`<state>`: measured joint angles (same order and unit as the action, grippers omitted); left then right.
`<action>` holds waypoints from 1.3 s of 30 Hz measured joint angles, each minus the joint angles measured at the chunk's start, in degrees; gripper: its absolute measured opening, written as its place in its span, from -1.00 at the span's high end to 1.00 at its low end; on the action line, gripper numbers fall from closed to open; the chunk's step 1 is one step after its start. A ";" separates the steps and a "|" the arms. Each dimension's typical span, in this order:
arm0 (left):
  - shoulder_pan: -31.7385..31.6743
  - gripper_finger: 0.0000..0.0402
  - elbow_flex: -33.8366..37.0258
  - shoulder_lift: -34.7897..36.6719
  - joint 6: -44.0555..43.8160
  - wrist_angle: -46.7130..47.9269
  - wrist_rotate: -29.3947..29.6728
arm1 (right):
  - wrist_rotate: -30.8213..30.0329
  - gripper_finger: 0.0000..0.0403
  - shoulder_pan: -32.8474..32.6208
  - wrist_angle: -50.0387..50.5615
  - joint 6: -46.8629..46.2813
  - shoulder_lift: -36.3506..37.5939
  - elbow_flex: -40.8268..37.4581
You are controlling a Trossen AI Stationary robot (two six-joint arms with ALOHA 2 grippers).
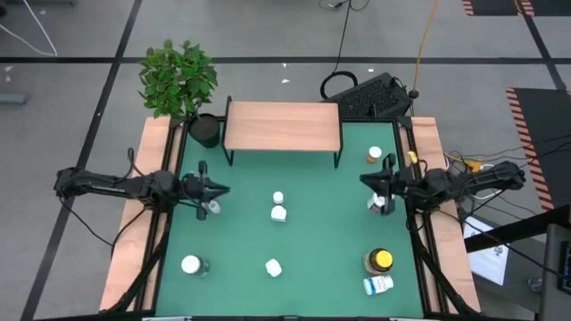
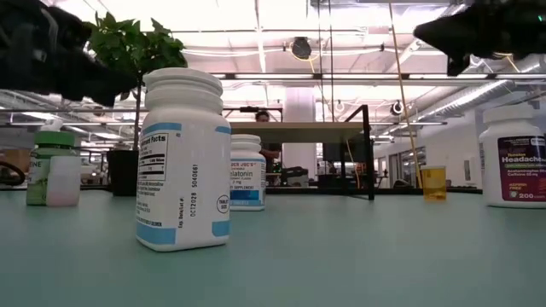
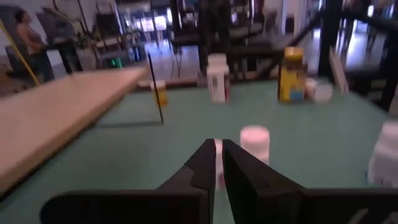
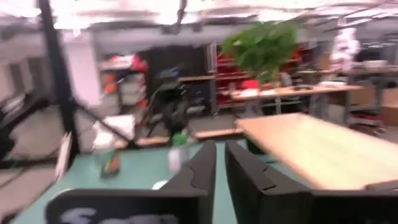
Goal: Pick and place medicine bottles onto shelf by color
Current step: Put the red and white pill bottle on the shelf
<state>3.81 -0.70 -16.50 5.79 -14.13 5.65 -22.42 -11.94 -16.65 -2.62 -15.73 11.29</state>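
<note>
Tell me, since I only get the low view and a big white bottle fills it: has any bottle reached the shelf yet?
Observer: No. From above, the shelf board is bare; the bottles are all down on the green table.
Operator: Where is the left gripper?
Observer: The left gripper is over the table's left side, right beside a small white bottle.
Operator: And the right one?
Observer: The right gripper is over the right side, next to another small bottle.

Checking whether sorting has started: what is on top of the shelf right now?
From above, the shelf top shows bare light wood, with no bottle on it. The space underneath is covered by the board in that view.
</note>
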 joint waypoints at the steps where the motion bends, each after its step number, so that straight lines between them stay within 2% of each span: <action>1: 0.00 0.85 0.00 0.01 -0.17 -1.59 0.00 | -0.57 0.74 0.04 1.72 -0.86 -1.10 1.53; 5: 0.00 0.85 -0.01 0.01 -0.09 -6.41 0.00 | -4.21 0.49 0.31 11.42 -4.63 -5.93 10.05; 8: -0.02 0.85 -0.01 -0.01 1.23 -8.91 0.42 | -9.04 0.30 1.16 26.45 -10.16 -9.72 18.72; 12: -0.02 0.85 -0.01 0.02 2.98 -14.85 0.45 | -10.37 0.09 3.02 47.09 -19.37 -15.36 29.73; 15: -0.04 0.85 -0.01 0.01 3.44 -19.03 0.56 | -6.91 -0.01 4.40 58.44 -23.82 -18.67 36.37; 17: -0.04 0.85 -0.01 0.01 3.59 -20.71 2.42 | -2.53 -0.05 5.10 63.76 -24.65 -20.39 39.97; 20: -0.04 0.85 -0.01 0.01 10.17 -21.06 5.44 | 4.67 -0.08 5.59 70.45 -24.85 -22.16 43.36; 25: -0.04 0.85 -0.01 -0.01 17.92 -18.68 13.14 | 10.45 -0.09 5.59 80.18 -25.78 -23.62 44.69; 28: -0.04 0.85 -0.01 0.01 18.59 -18.33 18.47 | 10.67 -0.09 5.59 86.58 -25.94 -24.75 44.14; 30: -0.04 0.85 -0.01 0.01 18.12 -17.48 19.77 | 10.63 -0.09 5.59 89.37 -25.83 -25.66 43.58; 35: -0.04 0.85 -0.01 0.01 16.81 -14.17 20.24 | 10.69 -0.11 5.59 87.76 -23.91 -27.28 43.02; 39: -0.04 0.85 -0.01 0.00 12.42 -9.93 21.18 | 10.46 -0.23 5.80 82.34 -17.60 -28.65 43.02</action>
<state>3.77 -0.71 -16.51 18.21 -24.06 26.83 -11.96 -6.14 65.69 -20.22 -44.38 54.30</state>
